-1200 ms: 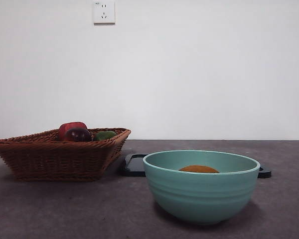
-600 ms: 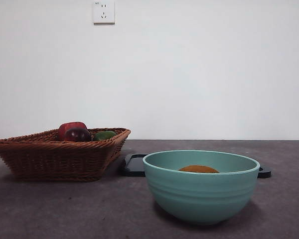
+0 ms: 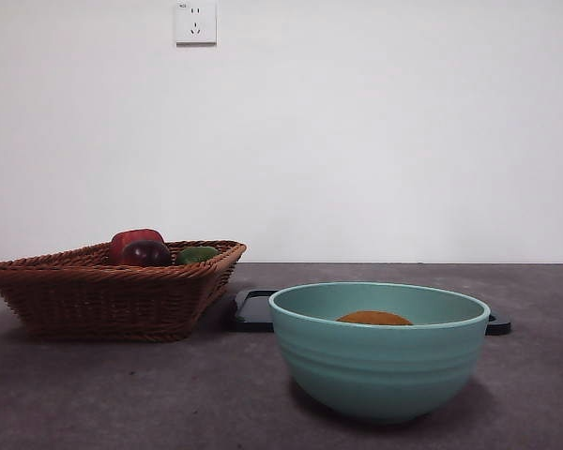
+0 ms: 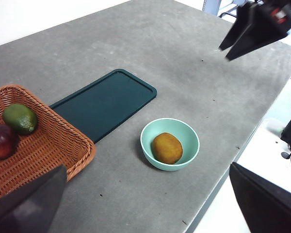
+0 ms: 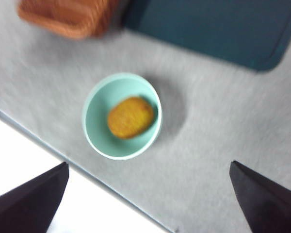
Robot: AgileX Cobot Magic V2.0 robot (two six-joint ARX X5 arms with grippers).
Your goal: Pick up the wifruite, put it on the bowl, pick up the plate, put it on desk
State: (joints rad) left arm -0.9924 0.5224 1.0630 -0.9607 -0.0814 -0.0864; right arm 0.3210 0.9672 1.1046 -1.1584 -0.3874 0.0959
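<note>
The orange wifruite [image 3: 374,319] lies inside the mint-green bowl [image 3: 375,370], which stands on the dark grey desk [image 3: 122,394] near the front. From high above, the left wrist view shows the wifruite [image 4: 167,148] in the bowl [image 4: 191,141], with my left gripper [image 4: 147,166] open and holding nothing. My right gripper [image 5: 149,163] is also open and empty, high over the bowl [image 5: 97,121] and the wifruite [image 5: 131,117]; that view is blurred. The right gripper [image 4: 224,53] also shows in the left wrist view, well above the desk. The plate is in view.
A brown wicker basket [image 3: 103,295] at the left holds dark red fruits [image 3: 145,253] and a small green fruit [image 3: 197,254]. The flat black plate [image 4: 104,104] lies behind the bowl, beside the basket. The desk's front edge [image 4: 223,174] runs close to the bowl.
</note>
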